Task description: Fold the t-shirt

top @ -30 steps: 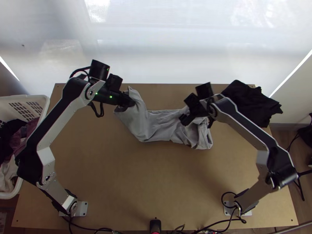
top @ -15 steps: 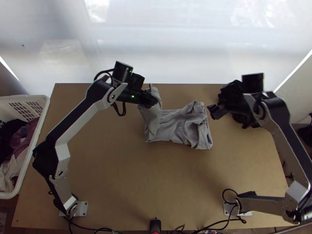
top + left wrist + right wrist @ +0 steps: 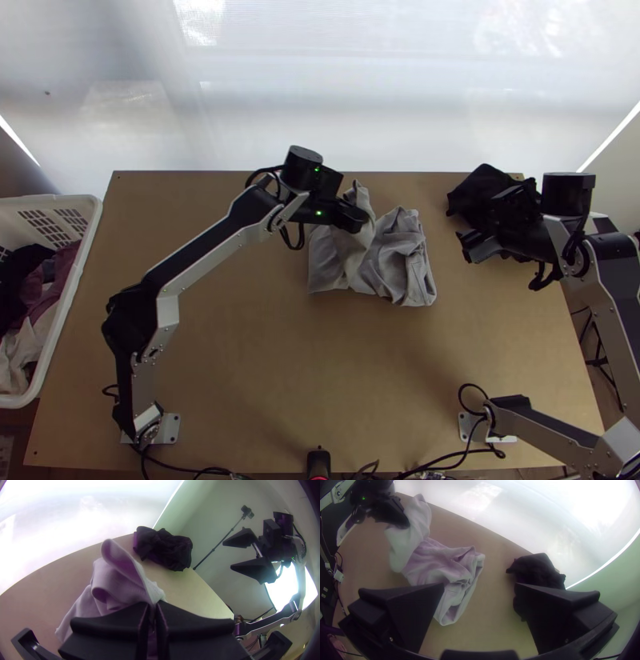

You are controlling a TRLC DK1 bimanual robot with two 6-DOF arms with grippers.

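Note:
In the top view my left gripper [image 3: 362, 219] holds a raised part of the grey t-shirt [image 3: 392, 260] over the shirt's left portion. The rest lies on the table as a compact, wrinkled bundle. Up close in the left wrist view, my left gripper [image 3: 152, 608] is shut on the shirt [image 3: 116, 576]. My right gripper [image 3: 466, 246] is off to the shirt's right, by the dark cloth. In the right wrist view my right gripper [image 3: 480, 586] has its fingers wide apart, with no cloth between them; the shirt [image 3: 443, 563] lies beyond.
A bunched black cloth [image 3: 488, 192] lies at the table's far right corner, partly under the right arm. A white basket [image 3: 94, 216] with clothes stands beyond the table's left edge. Bare wood [image 3: 296, 368] spreads in front of the shirt.
The left gripper has moved right, carrying its held part of the shirt over the rest. My right gripper has withdrawn from the shirt toward the right.

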